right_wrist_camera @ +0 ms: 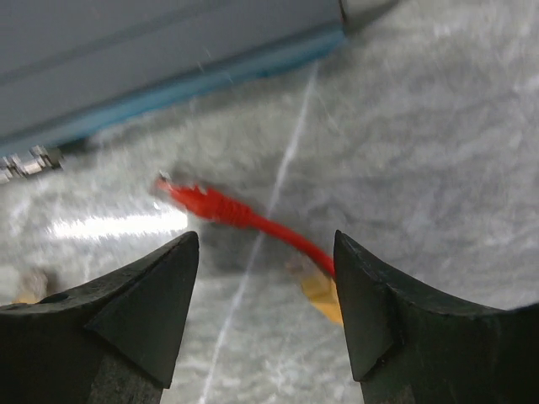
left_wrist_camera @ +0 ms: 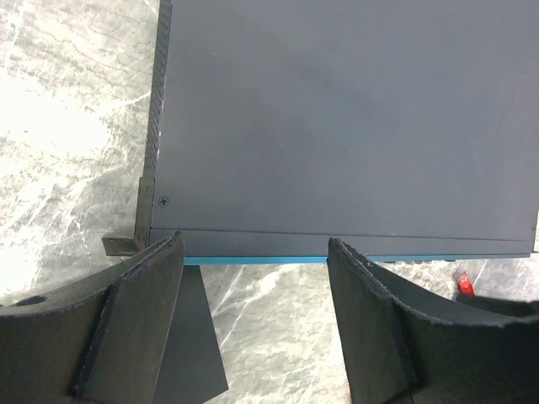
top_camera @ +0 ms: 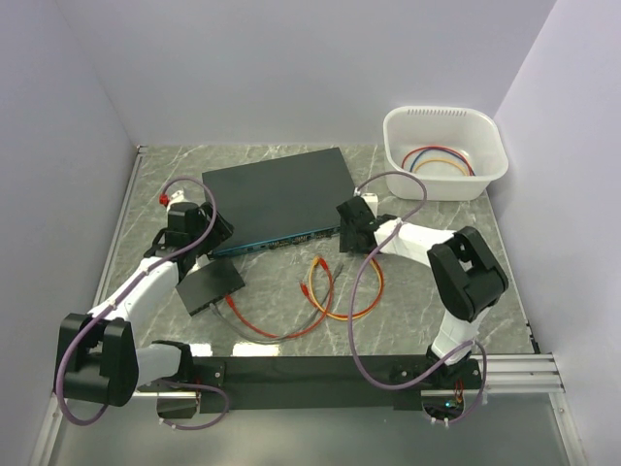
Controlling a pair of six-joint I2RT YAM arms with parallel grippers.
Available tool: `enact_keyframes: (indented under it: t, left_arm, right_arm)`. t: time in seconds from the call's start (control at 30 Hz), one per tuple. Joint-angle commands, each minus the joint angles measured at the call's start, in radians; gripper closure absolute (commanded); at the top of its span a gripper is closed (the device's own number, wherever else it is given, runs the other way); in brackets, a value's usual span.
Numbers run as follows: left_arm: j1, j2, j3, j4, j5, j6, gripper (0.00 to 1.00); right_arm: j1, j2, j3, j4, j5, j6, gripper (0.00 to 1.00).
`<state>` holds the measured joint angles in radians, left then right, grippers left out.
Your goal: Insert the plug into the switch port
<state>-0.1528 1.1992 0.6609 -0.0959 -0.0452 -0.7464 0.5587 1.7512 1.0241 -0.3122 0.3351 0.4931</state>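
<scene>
Dark grey metal is what I see of the switch (top_camera: 277, 197): a large flat box, lying a little turned on the marble bench (top_camera: 408, 320), towards the back and the left of the middle. Its top is plain and smooth. Its front edge is teal-blue and carries a row of small sockets, which look blurred in the right wrist view. On its left side wall there are fine vent holes, and a small bracket stands out at the front left corner.

The plug (right_wrist_camera: 202, 202) is red, at the end of a red cable (top_camera: 281, 333). It lies free on the bench just in front of the blue edge and is apart from it, not in any socket. It points towards the switch.

My right pincer (right_wrist_camera: 265, 244) hangs above this plug with its jaws wide, and it holds nothing. The plug shows in the gap between the two fingers. My left pincer (left_wrist_camera: 253, 252) is also wide and empty. It stands over the front left part of the switch, one finger near the bracket. Whether the fingers touch the box, I cannot tell.

An orange cable (top_camera: 374, 291) makes a loop beside the red one. A small flat black slab (top_camera: 209, 287) rests near the front left corner of the switch. A white basin (top_camera: 446, 186) stands in the far right corner, well apart, with coiled cables inside.
</scene>
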Motion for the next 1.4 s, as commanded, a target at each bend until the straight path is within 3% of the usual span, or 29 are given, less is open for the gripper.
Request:
enact_keyframes:
  t: [0.0,0.13,0.23,0.33,0.37,0.4,0.6,0.83,1.07,1.2,1.37]
  left_arm:
    - [-0.005,-0.03,-0.006,0.016,0.013,0.001,0.26]
    - [-0.005,-0.035,-0.015,0.022,0.018,0.001,0.26]
    - [-0.005,-0.036,-0.017,0.021,0.018,0.002,0.26]
    - [-0.005,-0.041,-0.017,0.021,0.021,0.001,0.26]
    - [-0.005,-0.043,-0.017,0.019,0.021,0.001,0.26]
    - [-0.005,-0.044,-0.015,0.013,0.021,-0.001,0.26]
    - [-0.008,-0.078,-0.004,-0.007,0.033,-0.013,0.26]
    - [-0.092,-0.188,0.022,-0.004,0.08,-0.027,0.27]
    - [-0.244,-0.299,0.005,0.202,0.238,-0.073,0.31]
    - [-0.349,-0.294,-0.006,0.353,0.269,-0.085,0.3]
    - [-0.51,-0.218,0.028,0.403,0.159,-0.08,0.3]
  right_arm:
    - [-0.006,0.033,0.07,0.002,0.044,-0.016,0.28]
    - [-0.006,0.076,0.097,0.013,0.027,-0.025,0.27]
    - [-0.005,0.09,0.083,0.032,-0.036,-0.014,0.33]
    - [-0.005,0.085,0.054,0.059,-0.062,-0.011,0.54]
    - [-0.005,0.08,0.047,0.064,-0.067,-0.011,0.68]
    - [-0.005,0.079,0.044,0.065,-0.071,-0.011,0.75]
    - [0.015,-0.022,0.013,0.077,-0.07,-0.04,0.95]
    - [0.098,-0.321,-0.083,0.151,-0.048,-0.109,1.0]
    - [0.144,-0.626,-0.239,0.294,-0.211,-0.176,1.0]
    - [0.159,-0.7,-0.283,0.35,-0.294,-0.195,1.0]
    - [0.19,-0.72,-0.285,0.372,-0.312,-0.212,1.0]
